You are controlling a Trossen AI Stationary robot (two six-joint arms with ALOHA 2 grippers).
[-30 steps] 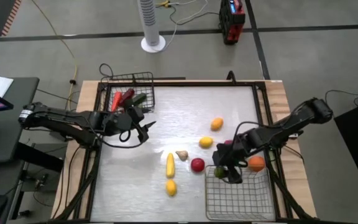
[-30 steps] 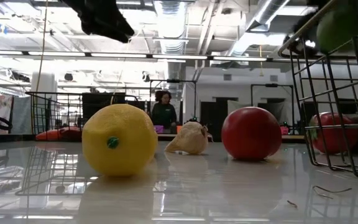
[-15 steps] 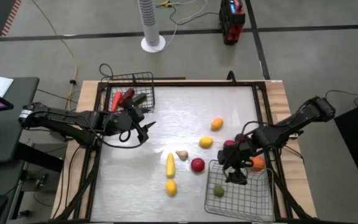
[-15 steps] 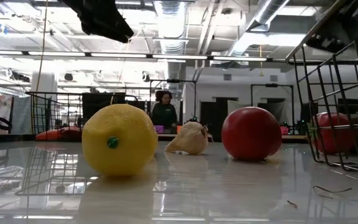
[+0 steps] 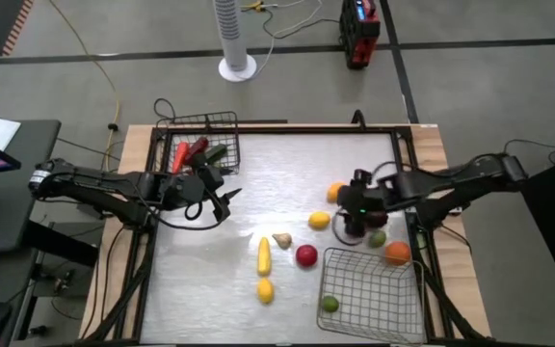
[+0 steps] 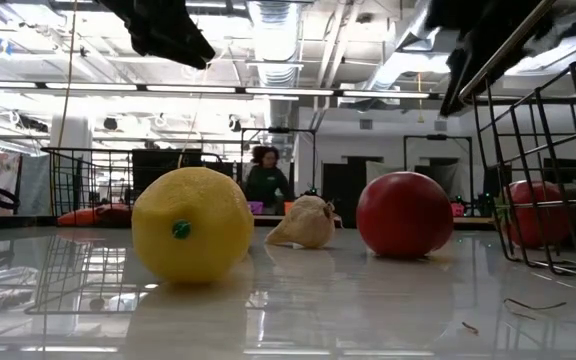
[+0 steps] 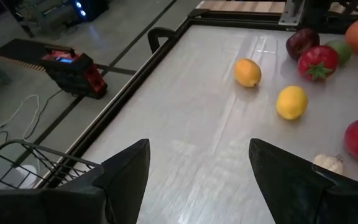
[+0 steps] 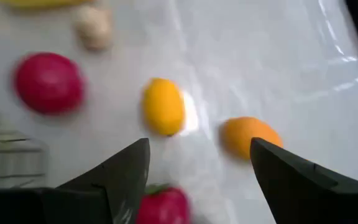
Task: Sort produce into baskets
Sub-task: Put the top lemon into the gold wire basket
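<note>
— What is held in the two dark wire-grid baskets?

— In the wire basket at the far left corner (image 5: 200, 143), an elongated red piece (image 5: 192, 151) and a dark green elongated piece (image 5: 216, 152) are seen lying side by side. In the wire basket at the near right (image 5: 369, 294), a single small green ball (image 5: 330, 305) is seen near its left edge.

— And what is left on the table?

— On the glossy white tabletop (image 5: 258, 193) a long yellow piece (image 5: 264, 254), a small yellow lemon-like fruit (image 5: 265, 290), a pale garlic-shaped piece (image 5: 281, 239), a round red ball (image 5: 305, 254), a yellow oval fruit (image 5: 319, 221) and an orange-yellow fruit (image 5: 335, 192) are spread about the middle. An orange ball (image 5: 397, 253) and a pale green ball (image 5: 378, 238) are found just beyond the near basket's far right corner.

— How are the grippers placed?

— The right gripper (image 5: 353, 217) is held above the table just right of the yellow oval fruit, its fingers (image 8: 120, 180) spread apart with nothing between them. The left gripper (image 5: 222, 193) is parked just near of the far-left basket, fingers (image 7: 126, 177) likewise parted and empty.

— What is shown of the room?

— A white tower fan (image 5: 235, 37) and a red and black box (image 5: 357, 29) are seen on the grey floor beyond the table. A person in dark clothing (image 6: 264, 180) is visible far behind, under bright ceiling lights.
</note>
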